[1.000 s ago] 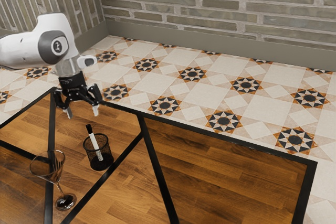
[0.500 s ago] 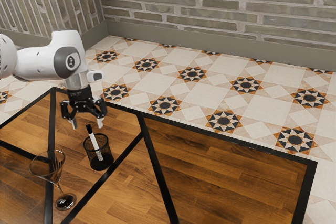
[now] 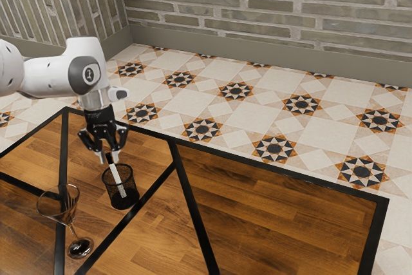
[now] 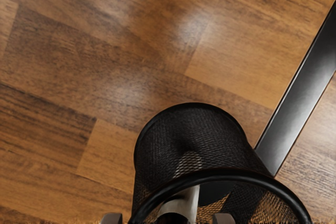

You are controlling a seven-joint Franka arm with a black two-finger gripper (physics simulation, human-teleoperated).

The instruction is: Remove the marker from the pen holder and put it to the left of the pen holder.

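My gripper point(image 3: 109, 156) is at the top of the marker point(image 3: 117, 177), its fingers partly closed but still apart, one on each side of the cap. The white marker with a black cap leans inside the black mesh pen holder point(image 3: 127, 198), its upper part rising above the rim. From the wrist view, the pen holder point(image 4: 184, 129) lies under the hand, and the marker point(image 4: 190, 203) is seen end-on between the two fingertips of the gripper point(image 4: 168, 218), with a gap on either side.
A clear stemmed glass point(image 3: 72, 230) stands near the pen holder, toward the exterior view's lower left. Black strips point(image 3: 193, 214) divide the wooden tabletop point(image 3: 277, 214), and one runs close beside the holder.
My hand has moved toward the exterior view's right and down to the marker's top. The fingers have drawn closer together. The marker, pen holder and glass have stayed put.
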